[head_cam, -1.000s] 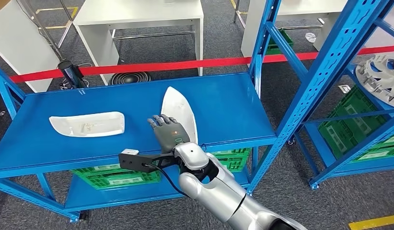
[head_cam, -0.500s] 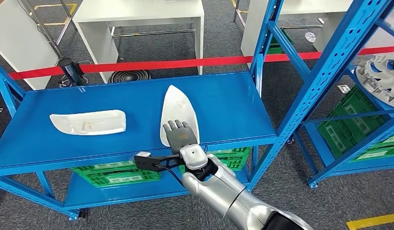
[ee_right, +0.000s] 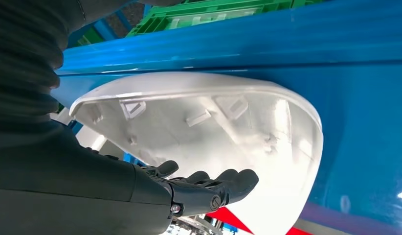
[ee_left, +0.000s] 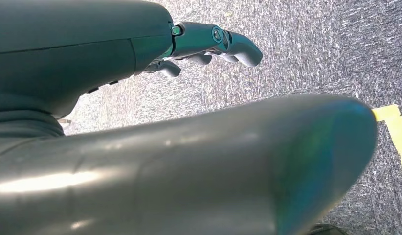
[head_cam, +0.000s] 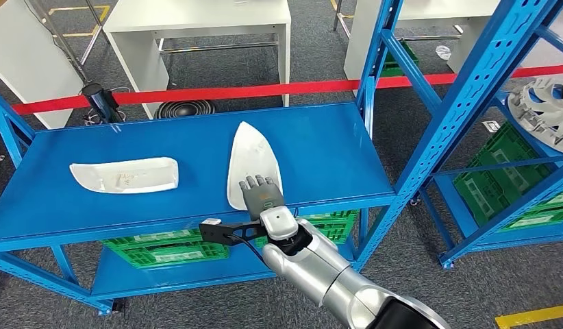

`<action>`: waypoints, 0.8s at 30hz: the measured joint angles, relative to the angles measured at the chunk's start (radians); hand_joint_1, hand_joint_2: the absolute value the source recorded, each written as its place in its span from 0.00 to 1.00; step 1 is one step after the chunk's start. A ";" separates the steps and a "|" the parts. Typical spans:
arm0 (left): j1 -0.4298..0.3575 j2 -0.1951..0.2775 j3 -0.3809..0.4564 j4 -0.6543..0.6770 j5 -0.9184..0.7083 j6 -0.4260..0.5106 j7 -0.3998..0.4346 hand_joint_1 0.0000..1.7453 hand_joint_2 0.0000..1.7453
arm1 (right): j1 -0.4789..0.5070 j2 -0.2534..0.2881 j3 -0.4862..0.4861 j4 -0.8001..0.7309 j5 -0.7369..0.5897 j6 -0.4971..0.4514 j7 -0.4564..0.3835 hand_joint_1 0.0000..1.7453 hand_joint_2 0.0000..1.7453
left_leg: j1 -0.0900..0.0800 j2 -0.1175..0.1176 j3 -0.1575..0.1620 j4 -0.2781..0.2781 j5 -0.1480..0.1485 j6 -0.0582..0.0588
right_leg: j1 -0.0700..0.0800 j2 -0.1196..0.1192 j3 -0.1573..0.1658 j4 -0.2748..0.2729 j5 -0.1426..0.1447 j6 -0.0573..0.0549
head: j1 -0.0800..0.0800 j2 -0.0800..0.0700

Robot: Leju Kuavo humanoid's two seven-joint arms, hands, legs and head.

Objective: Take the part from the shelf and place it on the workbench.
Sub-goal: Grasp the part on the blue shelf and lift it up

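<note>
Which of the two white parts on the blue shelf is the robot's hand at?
The pointed white part near the shelf's middle; the right hand overlaps its near end.

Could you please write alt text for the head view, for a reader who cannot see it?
The robot's right hand lies with fingers spread over the near end of a pointed white part on a blue shelf. A second white part lies to its left, apart, with green crates on the level below.

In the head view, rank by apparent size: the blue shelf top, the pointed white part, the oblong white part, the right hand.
1. Blue shelf top
2. Pointed white part and oblong white part: alike, unranked
3. Right hand
</note>
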 joint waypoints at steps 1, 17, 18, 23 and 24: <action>0.000 0.000 0.000 0.000 0.000 0.000 0.001 0.00 0.00 | 0.000 0.000 0.000 0.003 0.001 0.000 0.000 0.00 1.00 | 0.000 0.000 0.000 0.000 0.000 0.000 | 0.000 0.000 0.000 0.000 0.000 0.000 | 0.000 0.000; 0.000 0.000 0.000 0.000 -0.001 0.000 0.006 0.00 0.00 | 0.000 0.000 -0.043 0.030 0.033 -0.012 0.010 1.00 1.00 | 0.000 0.000 -0.001 0.000 0.000 0.000 | 0.000 0.000 -0.001 0.000 0.000 0.000 | 0.000 0.000; 0.000 0.000 0.000 0.000 -0.001 0.000 0.006 0.00 0.00 | 0.000 0.000 -0.045 0.030 0.033 -0.012 0.009 1.00 1.00 | 0.000 0.000 -0.001 0.000 0.000 0.000 | 0.000 0.000 -0.001 0.000 0.000 0.000 | 0.000 0.000; 0.000 0.000 0.000 0.000 -0.001 0.000 0.006 0.00 0.00 | -0.002 0.000 -0.052 0.031 0.034 -0.014 0.004 1.00 1.00 | 0.000 0.000 -0.001 0.000 0.000 0.000 | 0.000 0.000 -0.001 0.000 0.000 0.000 | 0.000 0.000; -0.001 0.000 0.000 0.000 -0.002 0.000 0.005 0.00 0.00 | -0.002 0.000 -0.055 0.031 0.034 -0.014 0.004 1.00 1.00 | 0.000 0.000 -0.001 0.000 0.000 0.000 | 0.000 0.000 -0.001 0.000 0.000 0.000 | 0.000 0.000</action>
